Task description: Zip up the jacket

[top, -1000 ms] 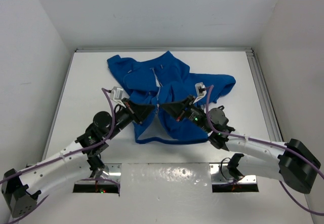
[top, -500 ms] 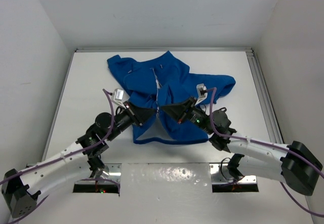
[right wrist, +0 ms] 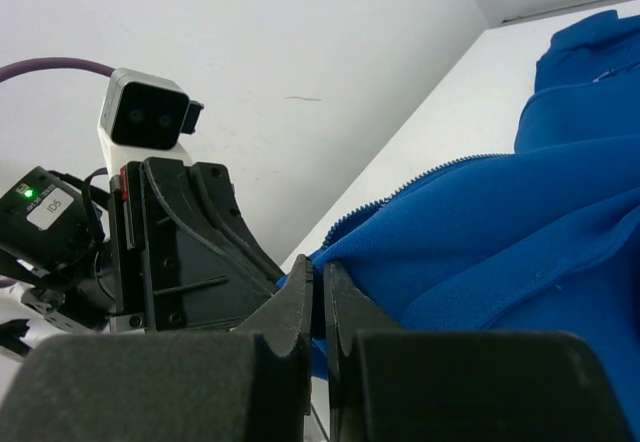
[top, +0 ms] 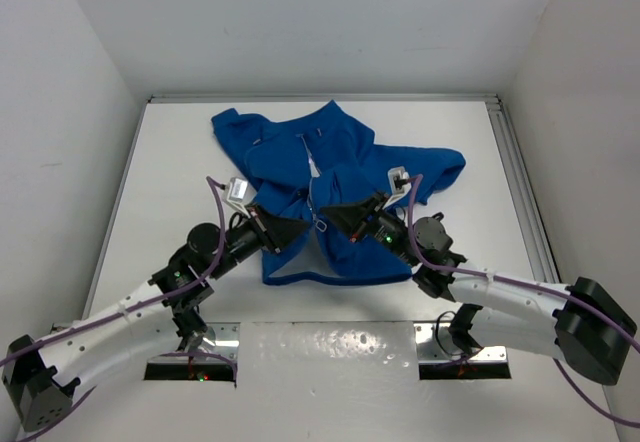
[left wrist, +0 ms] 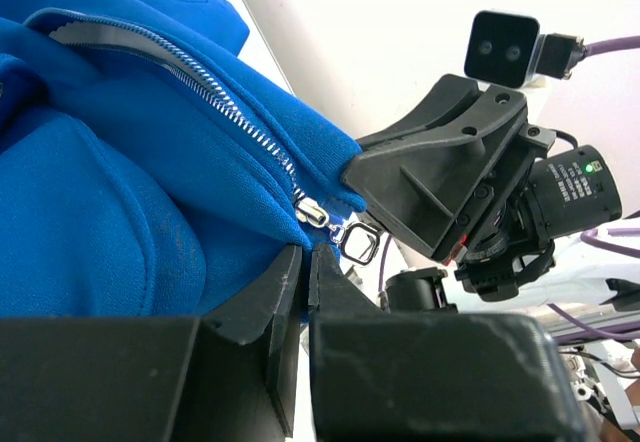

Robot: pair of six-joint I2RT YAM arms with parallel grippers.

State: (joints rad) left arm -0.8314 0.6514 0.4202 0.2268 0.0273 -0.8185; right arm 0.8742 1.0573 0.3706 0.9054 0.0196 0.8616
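Note:
The royal-blue jacket [top: 340,167] lies spread on the white table, collar toward the back and front opening toward me. Its light zipper [left wrist: 215,92] runs down to a metal slider [left wrist: 314,213] with a square pull ring [left wrist: 359,241] hanging free. My left gripper [top: 303,225] is shut on the fabric edge just below the slider, seen up close in the left wrist view [left wrist: 305,260]. My right gripper [top: 331,213] faces it from the other side, shut on the opposite front edge [right wrist: 320,280]. The two sets of fingertips almost meet at the zipper's lower end.
A white table [top: 170,182] is enclosed by white walls on three sides, with a metal rail [top: 520,182] along its right edge. The jacket's right sleeve [top: 440,167] stretches toward that rail. The arm bases sit at the near edge.
My left gripper has drifted slightly toward the near edge with the jacket's front edge in it, and the lower front has bunched a little. Both grips are unchanged.

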